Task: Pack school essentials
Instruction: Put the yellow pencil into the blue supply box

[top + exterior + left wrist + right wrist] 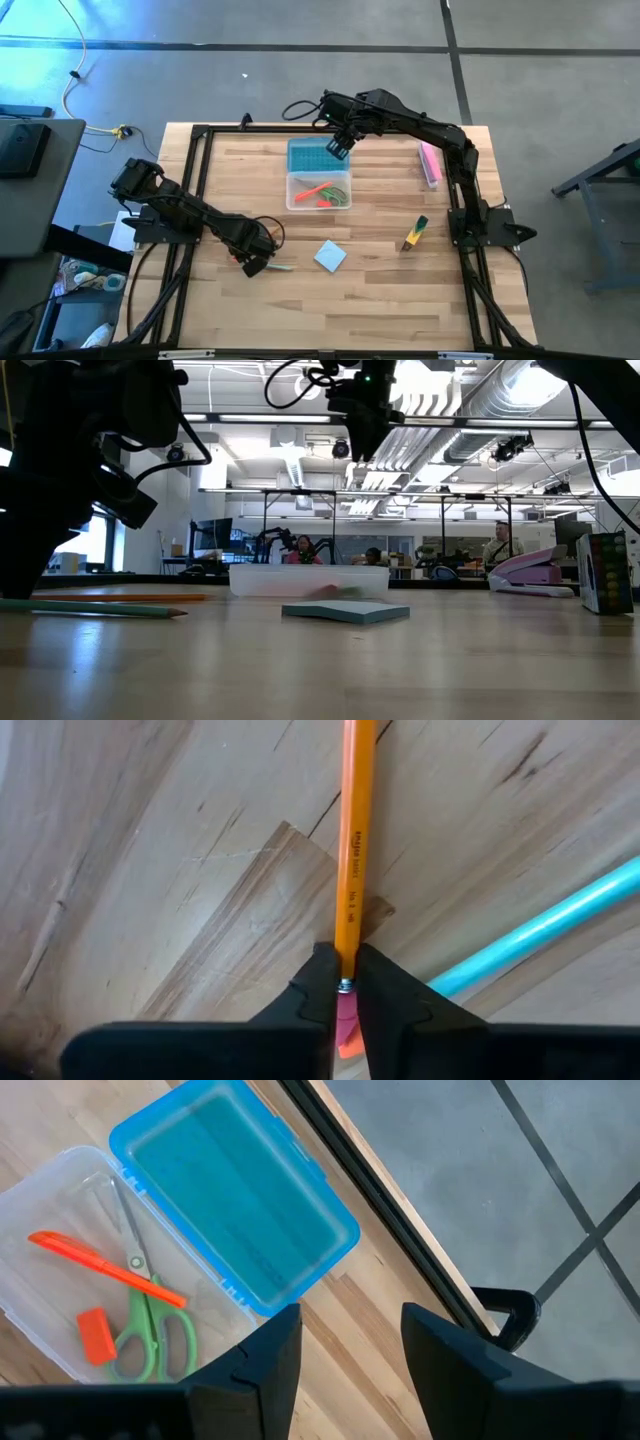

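Centre frame, the clear box (318,190) holds scissors (148,1320), a pen (100,1262) and an eraser (96,1334). Lower left, the left claw (345,992) pinches a pencil (354,840) on the desk (380,300). The right claw (345,1342) hangs spread above the blue lid (310,155).

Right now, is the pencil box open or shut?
Open: the pencil box has its blue lid flipped back, scissors visible inside.

Small black print on orange pencil (354,850), illegible.
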Available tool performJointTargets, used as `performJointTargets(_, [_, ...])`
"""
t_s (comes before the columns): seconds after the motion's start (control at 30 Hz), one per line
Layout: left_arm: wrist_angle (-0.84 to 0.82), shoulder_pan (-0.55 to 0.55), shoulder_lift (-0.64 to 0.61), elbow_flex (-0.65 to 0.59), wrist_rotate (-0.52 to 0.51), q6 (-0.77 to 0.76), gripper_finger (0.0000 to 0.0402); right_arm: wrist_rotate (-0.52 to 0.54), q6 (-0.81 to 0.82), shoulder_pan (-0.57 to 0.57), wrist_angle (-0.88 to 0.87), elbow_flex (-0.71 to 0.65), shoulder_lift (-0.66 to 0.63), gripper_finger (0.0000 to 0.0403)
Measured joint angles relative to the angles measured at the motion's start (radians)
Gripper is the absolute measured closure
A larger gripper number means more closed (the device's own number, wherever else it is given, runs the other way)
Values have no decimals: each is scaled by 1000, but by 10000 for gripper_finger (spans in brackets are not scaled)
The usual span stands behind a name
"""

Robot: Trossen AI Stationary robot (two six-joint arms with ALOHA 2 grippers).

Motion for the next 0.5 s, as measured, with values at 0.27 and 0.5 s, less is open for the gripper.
performJointTargets(0.27, [2,-3,-14,-3,-13,27,386,0,8,0,-7,0,0,240])
performJointTargets(0.5, [9,1,-100,-7,-99,43,386,1,8,-3,-7,0,0,240])
